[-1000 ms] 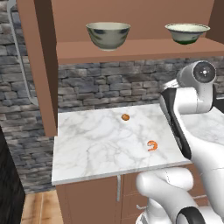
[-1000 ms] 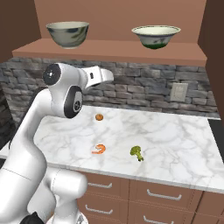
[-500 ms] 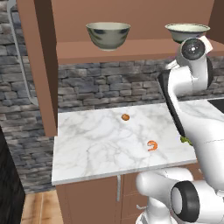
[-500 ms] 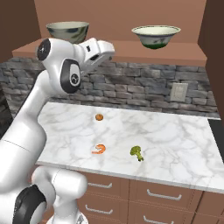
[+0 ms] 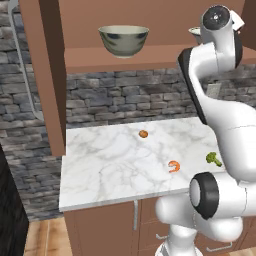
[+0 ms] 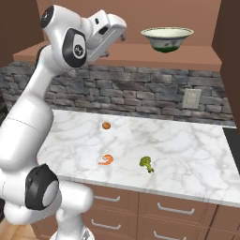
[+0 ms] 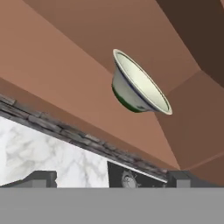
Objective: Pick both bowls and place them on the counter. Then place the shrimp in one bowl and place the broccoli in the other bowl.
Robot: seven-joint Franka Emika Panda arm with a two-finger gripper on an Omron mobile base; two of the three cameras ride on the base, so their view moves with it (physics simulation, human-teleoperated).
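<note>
Up by the shelf [image 6: 140, 51], hand [image 6: 123, 33] wide open, empty

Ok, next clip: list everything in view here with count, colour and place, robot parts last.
large bowl: one, grey-green with dark mottling, on the wooden shelf.
small bowl: one, pale cream-green, on the same shelf, further right.
shrimp: one, orange, on the marble counter near its front edge.
broccoli: one, green, on the counter right of the shrimp.
orange-brown ball: one, on the counter behind the shrimp.
wall outlet: one, pale, on the stone wall.
arm: one, white, raised to shelf height.
hand: one, open, empty, facing the small bowl.
</note>
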